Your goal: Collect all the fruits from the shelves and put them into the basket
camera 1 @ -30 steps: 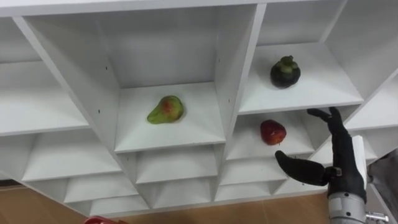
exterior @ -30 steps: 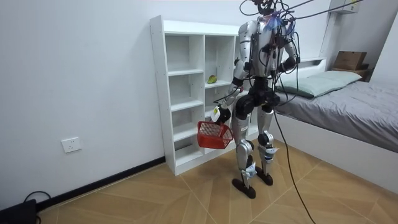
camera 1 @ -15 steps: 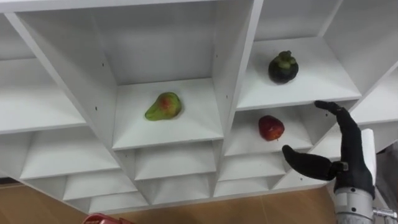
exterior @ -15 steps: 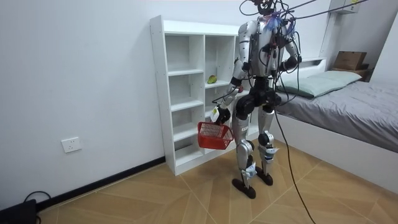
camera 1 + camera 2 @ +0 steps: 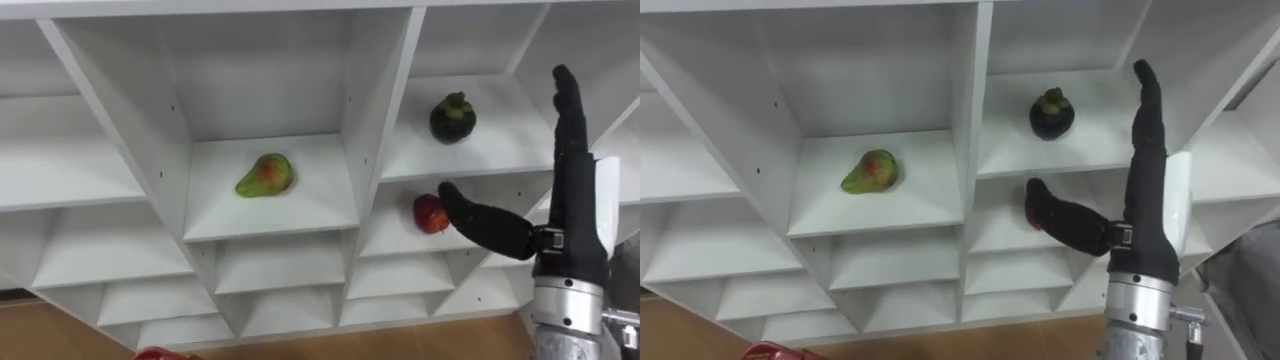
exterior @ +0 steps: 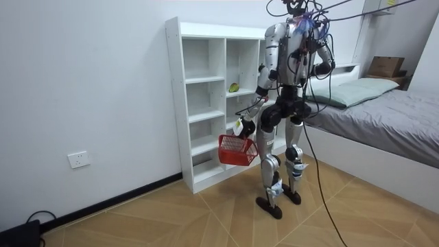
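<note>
A dark mangosteen (image 5: 453,117) (image 5: 1051,113) sits in the upper right compartment of the white closet (image 5: 372,130) (image 6: 199,103). One shelf lower lies a red apple (image 5: 428,213), partly covered by my thumb. A green-red pear (image 5: 265,175) (image 5: 869,171) rests in the middle compartment. My right hand (image 5: 568,235) (image 5: 1145,225) is open and raised before the right column, fingers straight up beside the mangosteen, thumb stretched left across the apple. My left hand (image 6: 241,126) hangs low and carries a red basket (image 6: 236,149) (image 5: 155,353) by its handle.
I stand upright close to the closet's front. Its other compartments hold nothing. A bed (image 6: 384,116) fills the room view's right behind me. Wooden floor (image 6: 206,219) spreads out to the room view's left.
My right hand has risen and moved in toward the shelves; its fingers now point up beside the mangosteen and the thumb covers part of the apple. The fruits lie where they were.
</note>
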### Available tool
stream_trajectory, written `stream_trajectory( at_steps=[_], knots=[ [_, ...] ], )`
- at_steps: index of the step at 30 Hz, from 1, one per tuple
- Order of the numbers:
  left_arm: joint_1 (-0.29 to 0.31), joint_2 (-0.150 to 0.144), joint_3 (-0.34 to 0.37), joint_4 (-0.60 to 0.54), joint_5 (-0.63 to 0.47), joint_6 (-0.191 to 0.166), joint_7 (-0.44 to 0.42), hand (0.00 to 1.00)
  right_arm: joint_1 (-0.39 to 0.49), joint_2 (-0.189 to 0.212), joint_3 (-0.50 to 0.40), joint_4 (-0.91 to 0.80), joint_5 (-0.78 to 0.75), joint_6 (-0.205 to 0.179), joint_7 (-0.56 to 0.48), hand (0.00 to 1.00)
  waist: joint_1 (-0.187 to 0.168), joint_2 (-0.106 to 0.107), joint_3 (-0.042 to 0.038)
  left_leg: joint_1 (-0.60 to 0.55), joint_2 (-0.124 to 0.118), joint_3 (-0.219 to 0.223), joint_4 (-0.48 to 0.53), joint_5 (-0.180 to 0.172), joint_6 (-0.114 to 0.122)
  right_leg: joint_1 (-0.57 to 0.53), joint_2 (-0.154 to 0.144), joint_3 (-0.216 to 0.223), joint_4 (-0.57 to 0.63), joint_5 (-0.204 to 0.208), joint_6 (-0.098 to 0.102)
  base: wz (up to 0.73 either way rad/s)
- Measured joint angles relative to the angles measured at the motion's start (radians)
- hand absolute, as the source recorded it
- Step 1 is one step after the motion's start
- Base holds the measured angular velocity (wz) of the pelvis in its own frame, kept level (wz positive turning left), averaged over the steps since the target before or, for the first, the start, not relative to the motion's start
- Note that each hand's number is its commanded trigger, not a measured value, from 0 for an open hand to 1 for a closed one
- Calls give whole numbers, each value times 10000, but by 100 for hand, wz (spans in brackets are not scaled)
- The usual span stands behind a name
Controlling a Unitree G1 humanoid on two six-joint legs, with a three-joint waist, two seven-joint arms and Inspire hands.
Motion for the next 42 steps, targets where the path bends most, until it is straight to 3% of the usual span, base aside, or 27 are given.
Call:
stream_trajectory(
  at_steps=[10, 19, 23, 31, 38, 42],
  knots=[
    [-340, 71, -859, 12, -11, 136, 90, 100, -2, -68, 602, -9, 21, -9, 307, 0, -170, -17, -34, -5, 9, 156, -34, 11, -13, -90, 45, 172, 5, 12, -8, -4],
    [-794, 52, -886, 5, -23, 75, 44, 100, -29, -66, 656, -4, 20, -67, 467, 0, -214, -33, -20, 17, 20, 274, -93, 11, -13, -95, 72, 285, -20, 14, -6, -3],
    [-794, 19, -892, 122, -401, 67, -133, 100, -89, -73, 632, 46, 76, -66, 703, 0, -187, -14, 36, 96, 20, 269, -94, 11, -14, -68, 70, 284, -11, 15, -7, 0],
    [-643, 60, -826, 305, -425, 195, -399, 100, -951, -132, 440, 339, 1178, 46, 827, 0, -193, -92, 54, -23, 18, 216, -93, 11, -14, -114, 63, 228, -28, 14, -6, 2],
    [-303, 208, -645, -283, -416, 296, -591, 100, -1231, -407, -80, 380, 1960, 147, 1065, 0, -71, -276, -54, -36, 25, 68, -83, 18, -23, -59, 46, -14, -123, 16, -5, 6],
    [-236, 262, -637, -449, -418, 298, -592, 100, -1354, -447, -364, 380, 2318, 154, 1177, 0, -10, -409, 22, 41, 23, -44, -85, 17, -23, 86, 34, -167, -173, 15, -4, 9]
  ],
)
